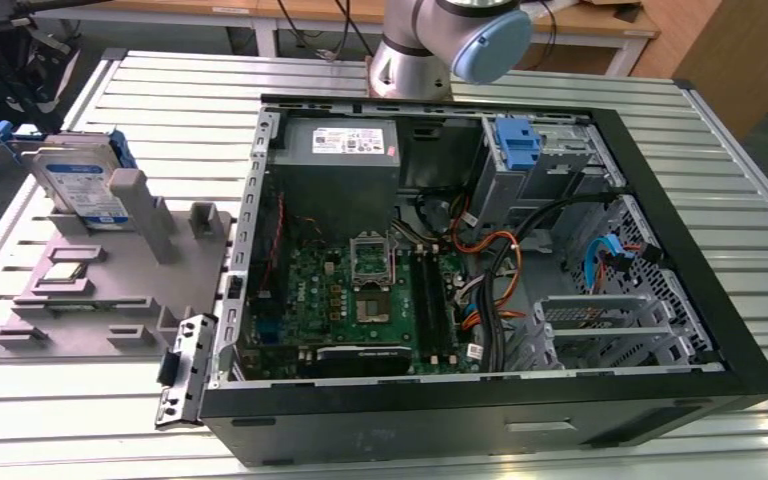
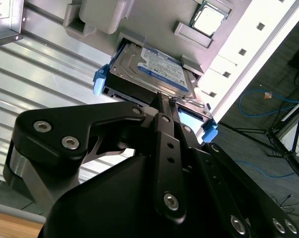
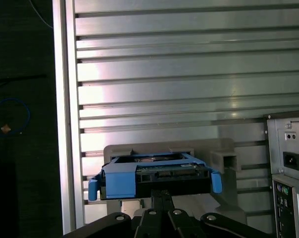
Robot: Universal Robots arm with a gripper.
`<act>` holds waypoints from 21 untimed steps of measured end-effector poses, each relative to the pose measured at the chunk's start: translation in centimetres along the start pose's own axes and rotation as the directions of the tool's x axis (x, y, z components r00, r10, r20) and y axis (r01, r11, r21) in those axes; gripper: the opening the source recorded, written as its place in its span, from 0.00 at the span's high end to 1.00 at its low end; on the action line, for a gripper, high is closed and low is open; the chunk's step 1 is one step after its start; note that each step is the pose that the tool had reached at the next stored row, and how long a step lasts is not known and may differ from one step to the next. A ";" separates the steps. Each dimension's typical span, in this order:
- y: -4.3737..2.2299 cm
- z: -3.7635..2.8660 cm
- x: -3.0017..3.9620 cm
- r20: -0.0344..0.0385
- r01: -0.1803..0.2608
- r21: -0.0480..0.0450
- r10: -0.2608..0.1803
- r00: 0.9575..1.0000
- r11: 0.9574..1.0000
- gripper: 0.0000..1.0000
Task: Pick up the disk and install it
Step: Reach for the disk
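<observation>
One disk [image 1: 80, 185] is seen standing on edge in the grey fixture [image 1: 117, 290], on the slatted table [image 1: 744, 190], at the exterior view's left of the open computer case [image 1: 704, 335]. Blue rails [image 3: 119, 181] are fitted along its sides. In both wrist views the gripper [image 2: 162, 96] [image 3: 162, 196] is pointed at the disk's edge, fingers pressed together, nothing pinched. Contact cannot be told.

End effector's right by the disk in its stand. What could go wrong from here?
The disk stands on edge in the grey holder, and its blue rails stick out at both ends; a skewed lift might catch them on the holder.
Loose orange and black cables crowd the open case beside the drive bays; the disk could snag there.
</observation>
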State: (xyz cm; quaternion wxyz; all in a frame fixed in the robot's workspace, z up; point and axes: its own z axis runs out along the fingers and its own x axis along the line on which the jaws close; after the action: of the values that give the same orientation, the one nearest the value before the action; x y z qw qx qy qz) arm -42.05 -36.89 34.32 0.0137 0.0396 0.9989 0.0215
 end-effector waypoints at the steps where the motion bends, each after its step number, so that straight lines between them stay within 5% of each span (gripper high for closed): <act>1: 0.00 0.00 0.00 0.000 0.000 0.000 0.000 1.000 1.000 0.90; 11: 0.00 0.00 0.01 0.000 0.006 0.000 -0.006 1.000 1.000 0.90; 17: 0.00 0.02 0.01 -0.003 0.074 -0.002 -0.074 0.997 0.997 0.90; 21: 0.00 0.05 0.01 -0.005 0.130 -0.004 -0.130 0.991 0.991 0.90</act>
State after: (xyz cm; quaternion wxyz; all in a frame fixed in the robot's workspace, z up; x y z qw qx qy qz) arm -42.06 -36.88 34.27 0.0123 -0.0257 0.9993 0.0224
